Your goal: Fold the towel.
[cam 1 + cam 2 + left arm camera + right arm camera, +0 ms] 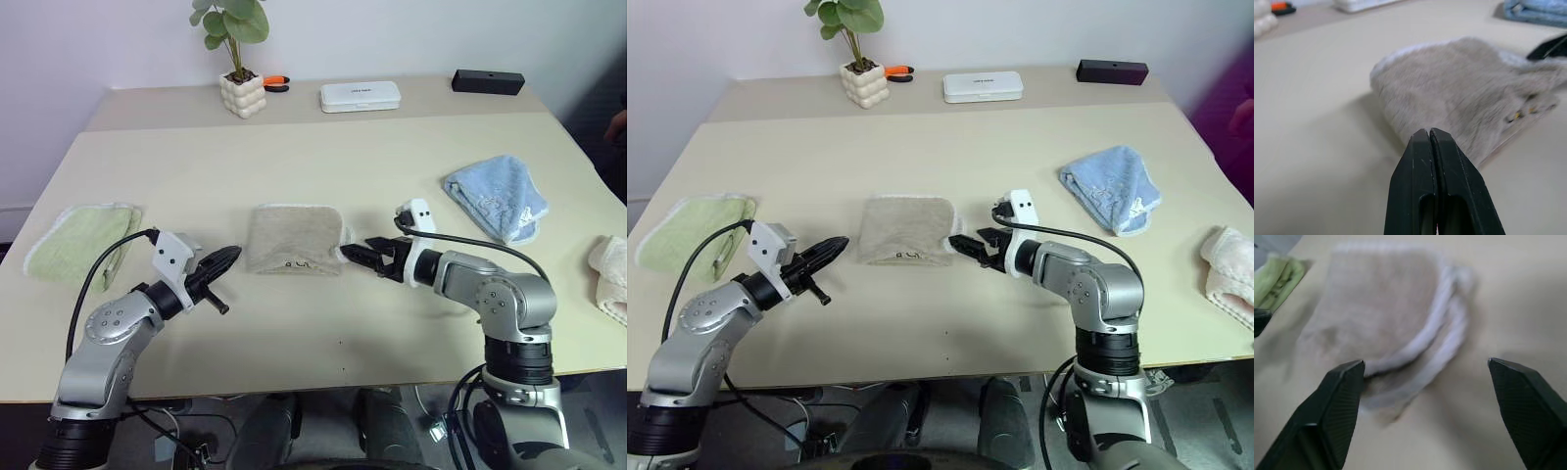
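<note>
Right gripper (1425,377) spread wide beside the towel (1381,308); left gripper (1429,139) pressed together.

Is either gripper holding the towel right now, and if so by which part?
Nothing is held. The left gripper is shut empty, short of the folded towel. The right gripper is open at its white-edged side, gripping nothing.

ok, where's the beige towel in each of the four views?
Left eye view: beige towel, table centre, between the two grippers.
Right eye view: centre, same spot.
Left wrist view: right of middle, beyond the shut jaws.
Right wrist view: upper middle, beyond the open jaws.
Shared landmark: the towel's white edging, on the side toward the right gripper.
</note>
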Controlling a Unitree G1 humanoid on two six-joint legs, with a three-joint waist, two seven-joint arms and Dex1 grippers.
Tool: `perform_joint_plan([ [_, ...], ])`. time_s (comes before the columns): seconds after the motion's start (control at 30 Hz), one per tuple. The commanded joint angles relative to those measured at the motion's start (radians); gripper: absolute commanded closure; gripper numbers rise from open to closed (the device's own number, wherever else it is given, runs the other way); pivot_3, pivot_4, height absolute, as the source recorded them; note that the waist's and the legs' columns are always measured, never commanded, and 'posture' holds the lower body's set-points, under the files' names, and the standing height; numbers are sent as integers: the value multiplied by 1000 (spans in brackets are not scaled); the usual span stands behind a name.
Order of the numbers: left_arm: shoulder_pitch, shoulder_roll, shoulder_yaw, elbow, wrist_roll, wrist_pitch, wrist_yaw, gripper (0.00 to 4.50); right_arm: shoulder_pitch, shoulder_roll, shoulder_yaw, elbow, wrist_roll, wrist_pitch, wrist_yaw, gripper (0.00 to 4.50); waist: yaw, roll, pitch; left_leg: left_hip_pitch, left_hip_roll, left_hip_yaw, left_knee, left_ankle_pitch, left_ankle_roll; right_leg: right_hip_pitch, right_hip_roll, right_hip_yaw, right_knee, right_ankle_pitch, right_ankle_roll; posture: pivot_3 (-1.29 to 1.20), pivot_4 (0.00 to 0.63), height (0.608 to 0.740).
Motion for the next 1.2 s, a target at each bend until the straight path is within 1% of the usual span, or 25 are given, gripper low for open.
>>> perform_joint_plan([
  [0.03, 6, -17, -7, -71, -22, 8, 2, 4500, -39, 94, -64, 27, 43, 53, -81, 298, -2, 0, 0, 0, 0, 0, 0, 0, 0, 0, 0, 0, 0, 0, 0, 0, 150, 740],
  [0.1, 6, -25, -9, -81, -23, 16, 3, 4500, -50, 121, -77, 41, 46, 67, -104, 298, -3, 0, 0, 0, 0, 1, 0, 0, 0, -1, 0, 0, 1, 0, 0, 0, 150, 740],
  [0.17, 6, -28, -7, -84, -21, 21, 3, 4500, -53, 126, -83, 40, 50, 75, -115, 298, -4, 0, 0, 0, 1, 1, -1, 0, 0, -1, 0, 0, 1, 0, 0, 0, 150, 740],
  [0.27, 4, -40, -24, -92, -13, 29, 16, 4500, -89, 203, -55, 105, 52, 59, -140, 298, -6, 0, 0, 0, 1, 2, 0, 0, 0, -1, 0, 0, 1, 0, 0, 0, 150, 740],
  [0.37, 5, -42, -29, -97, -9, 31, 21, 4500, -105, 230, -33, 146, 40, 39, -147, 298, -20, 0, 0, 1, 2, 3, -1, 0, 0, -2, 2, 0, 2, 1, -1, 0, 150, 740],
  [0.4, 7, -42, -29, -99, -8, 33, 22, 4500, -110, 235, -32, 156, 40, 34, -148, 810, -23, 0, 0, 1, 2, 3, -1, 0, 0, -2, 2, 0, 2, 1, -1, 0, 150, 740],
  [0.43, 8, -42, -29, -100, -8, 34, 23, 4500, -114, 238, -31, 164, 41, 29, -149, 1082, -24, 0, 0, 1, 2, 3, -1, 0, 0, -2, 2, 0, 2, 1, -1, 0, 150, 740],
  [0.63, 16, -44, -28, -107, -2, 35, 27, 4500, -128, 261, -69, 156, 75, 30, -166, 4161, -27, 1, 0, 0, 2, 5, -1, 0, 0, -3, 2, 3, 2, 1, -1, 0, 150, 740],
  [0.67, 16, -45, -31, -108, 0, 34, 27, 4500, -130, 264, -81, 151, 83, 31, -171, 4463, -27, 1, 0, 0, 3, 5, -1, 0, 0, -4, 2, 3, 2, 1, -1, 0, 150, 740],
  [0.7, 15, -46, -32, -108, 1, 34, 28, 4500, -132, 266, -89, 147, 89, 32, -175, 4463, -27, 1, 0, 0, 3, 6, -1, 0, 0, -4, 2, 3, 2, 1, -1, 0, 150, 740],
  [0.77, 8, -51, -37, -106, 4, 34, 31, 4500, -151, 251, -122, 101, 108, -26, -165, 4463, -26, 1, 0, 0, 3, 6, -1, 0, 0, -4, 2, 3, 2, 1, -1, 0, 150, 740],
  [0.9, 2, -56, -37, -102, 4, 33, 33, 4500, -234, 153, -278, 79, 135, -158, -204, 4463, -22, 1, 0, 0, 3, 8, -1, 0, 0, -4, 2, 4, 2, 1, 0, 0, 150, 740],
  [1.0, -9, -61, -44, -87, 7, 27, 32, 4500, -300, 45, -392, 133, 142, -239, -251, 4463, -21, 1, 0, 0, 2, 8, -1, 0, 0, -4, 2, 4, 1, 1, 0, 0, 150, 740],
  [1.07, -33, -71, -64, -68, 12, 22, 27, 4500, -353, -45, -477, 213, 129, -301, -300, 4463, -22, 1, 0, 0, 3, 9, -1, 0, 0, -4, 2, 4, 1, 1, 0, 0, 150, 740],
  [1.13, -55, -82, -82, -52, 15, 19, 23, 4500, -371, -101, -530, 281, 126, -346, -337, 4463, -22, 1, 0, 0, 3, 10, -1, 0, 0, -4, 2, 5, 1, 1, 0, 0, 150, 740],
  [1.2, -76, -91, -99, -37, 23, 16, 21, 4500, -358, -140, -587, 349, 127, -355, -396, 4463, -24, 1, 0, 0, 3, 11, -1, 0, 0, -4, 2, 5, 1, 1, 0, 0, 150, 740],
])
